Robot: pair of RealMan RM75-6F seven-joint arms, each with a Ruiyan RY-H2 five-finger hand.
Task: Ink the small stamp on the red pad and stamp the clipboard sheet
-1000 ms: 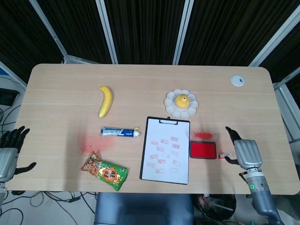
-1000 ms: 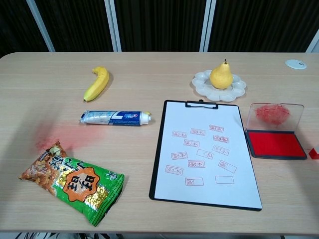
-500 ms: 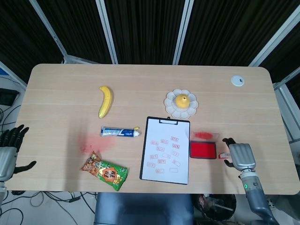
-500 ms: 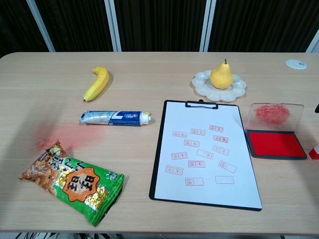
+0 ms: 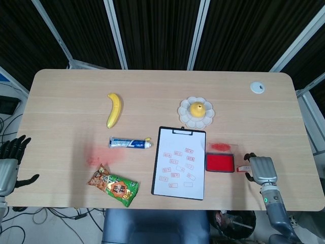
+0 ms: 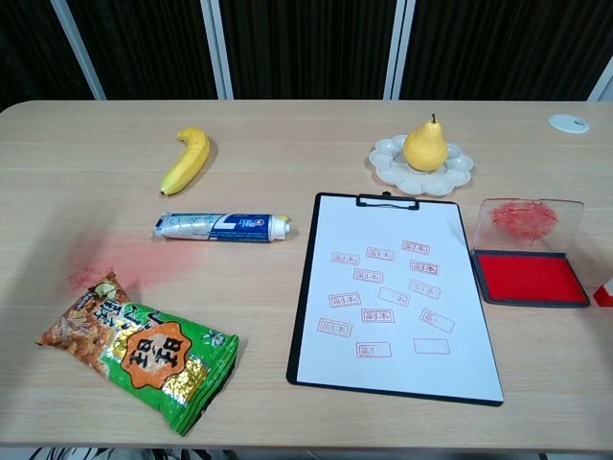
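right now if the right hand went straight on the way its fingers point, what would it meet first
Probably the small stamp, lying just off the right hand; beyond it the red ink pad. Height is unclear.

A big light wooden table (image 5: 71, 91) with round corners stands in front of dark black curtains (image 5: 152, 30) with grey metal bars (image 5: 114, 33), and cables (image 5: 30, 216) lie on the floor

Large Chinese characters on the snack bag (image 6: 144, 356), red boxed stamp marks on the clipboard sheet (image 6: 393, 297); the stamp marks read 副本
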